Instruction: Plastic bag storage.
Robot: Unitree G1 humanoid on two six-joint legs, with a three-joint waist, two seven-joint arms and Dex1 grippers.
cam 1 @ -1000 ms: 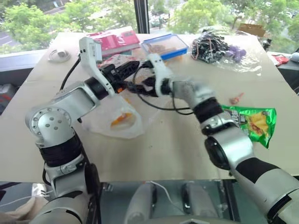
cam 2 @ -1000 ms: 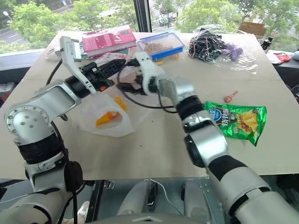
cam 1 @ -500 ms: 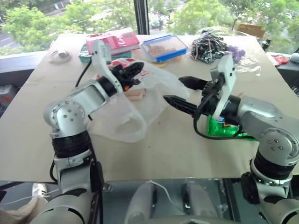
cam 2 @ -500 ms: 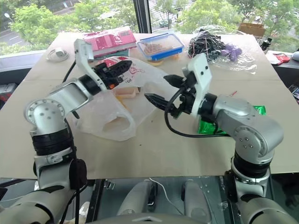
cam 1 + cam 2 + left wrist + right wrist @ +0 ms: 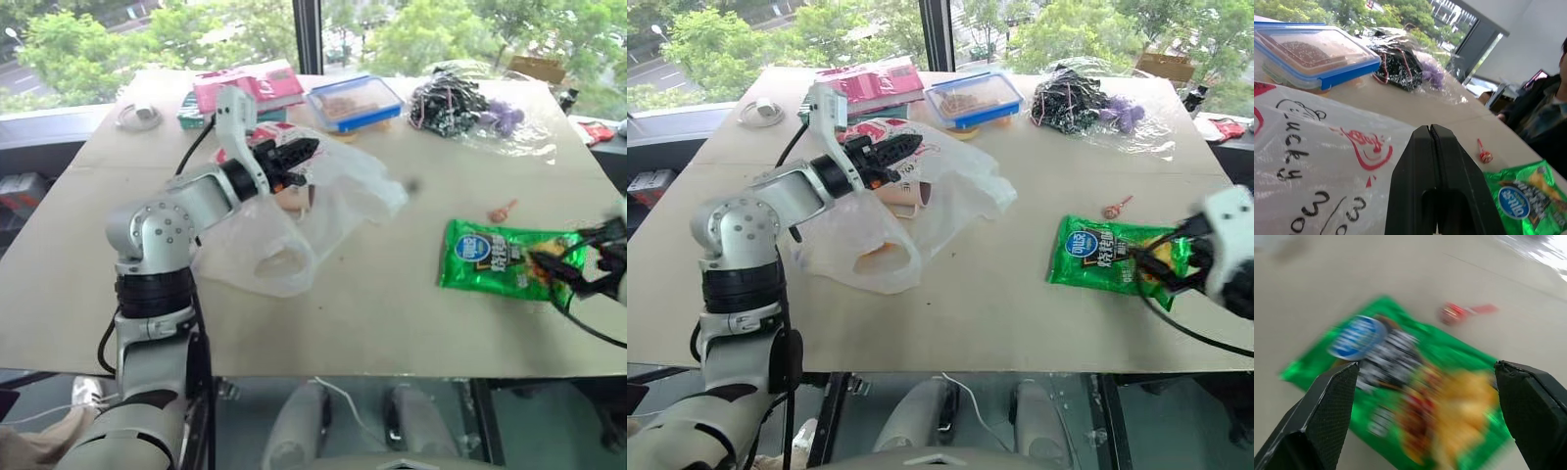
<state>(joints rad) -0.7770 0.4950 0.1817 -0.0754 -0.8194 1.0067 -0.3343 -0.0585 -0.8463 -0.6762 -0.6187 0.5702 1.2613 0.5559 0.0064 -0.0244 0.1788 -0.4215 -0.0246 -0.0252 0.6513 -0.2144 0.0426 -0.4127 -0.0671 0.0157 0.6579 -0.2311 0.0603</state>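
Our left arm reaches forward with the elbow bent, its claw (image 5: pixel 899 149) pointing level, forward and to our right, the two black fingers (image 5: pixel 1437 161) pressed flat together. Our right arm is out at the far right, its claw (image 5: pixel 573 257) low and tilted a little downward, its fingers (image 5: pixel 1327 404) spread as wide apart as they go

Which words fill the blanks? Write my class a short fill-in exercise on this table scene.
1. The left gripper is ____ on the plastic bag.
2. The right gripper hangs open over the ____ snack packet.
3. The food container has a ____ lid.

Missing words: shut; green; blue
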